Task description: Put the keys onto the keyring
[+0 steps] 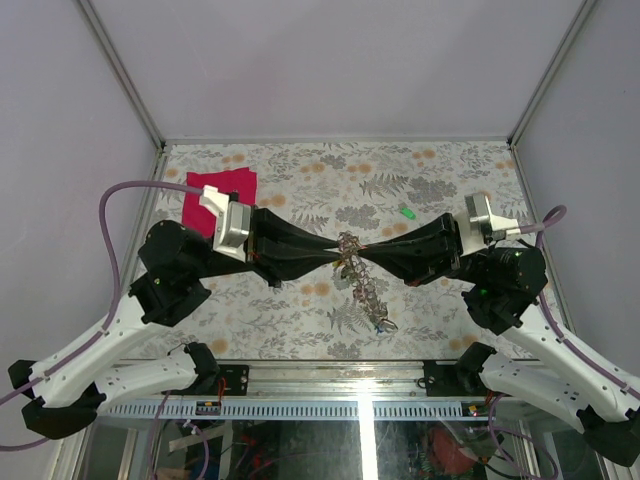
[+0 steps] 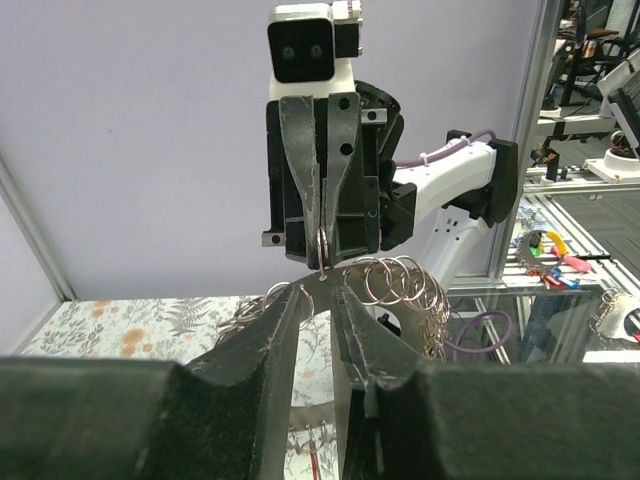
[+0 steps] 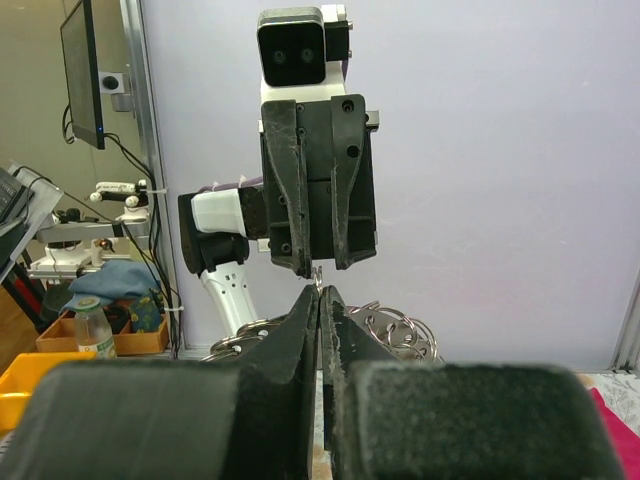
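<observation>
The keyring (image 1: 350,246) hangs above the table between my two grippers. It is a flat grey ring (image 2: 380,300) fringed with small split rings (image 2: 402,280). My left gripper (image 1: 338,257) has its band between narrowly spaced fingers, as the left wrist view (image 2: 322,295) shows. My right gripper (image 1: 362,254) is shut on one small split ring (image 3: 316,274) at the rim, as the right wrist view (image 3: 319,292) shows. Several split rings dangle from the ring (image 1: 382,322). Something red shows under my left fingers. A green key (image 1: 407,212) lies alone on the table.
A red cloth (image 1: 215,195) lies at the back left, partly under the left arm. The floral table (image 1: 440,310) is bounded by white walls at the back and sides and a metal rail at the near edge (image 1: 330,365).
</observation>
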Tool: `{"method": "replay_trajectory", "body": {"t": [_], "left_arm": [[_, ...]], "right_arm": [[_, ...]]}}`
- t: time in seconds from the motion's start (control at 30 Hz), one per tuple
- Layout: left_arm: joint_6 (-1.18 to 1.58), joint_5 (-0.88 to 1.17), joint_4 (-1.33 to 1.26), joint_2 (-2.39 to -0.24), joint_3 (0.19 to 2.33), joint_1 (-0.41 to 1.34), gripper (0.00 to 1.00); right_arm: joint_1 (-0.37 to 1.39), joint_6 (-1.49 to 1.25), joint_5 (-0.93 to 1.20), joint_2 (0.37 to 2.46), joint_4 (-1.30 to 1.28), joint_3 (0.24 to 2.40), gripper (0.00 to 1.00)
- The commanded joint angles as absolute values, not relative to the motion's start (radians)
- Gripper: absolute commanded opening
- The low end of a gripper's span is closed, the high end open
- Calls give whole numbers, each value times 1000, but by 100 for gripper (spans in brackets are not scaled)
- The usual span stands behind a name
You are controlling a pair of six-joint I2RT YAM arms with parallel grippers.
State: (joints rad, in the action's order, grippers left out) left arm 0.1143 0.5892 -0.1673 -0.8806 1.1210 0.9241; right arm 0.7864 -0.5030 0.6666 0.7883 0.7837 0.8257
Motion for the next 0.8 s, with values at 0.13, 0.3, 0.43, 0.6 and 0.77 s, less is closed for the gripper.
{"method": "replay_trajectory", "body": {"t": [0.13, 0.3, 0.43, 0.6, 0.77], "left_arm": [[156, 664, -281, -905, 1129, 928, 17], [162, 666, -281, -915, 1128, 927, 18], [159, 652, -282, -921, 1128, 929, 21], [156, 643, -281, -934, 1131, 927, 24], [155, 640, -281, -949, 1135, 928, 25]], "right_arm": [[790, -501, 638, 779, 880, 863, 0], [792, -497, 641, 785, 876, 867, 0], [792, -498, 652, 791, 877, 870, 0], [792, -498, 657, 797, 877, 871, 0], [792, -498, 661, 802, 876, 872, 0]]}}
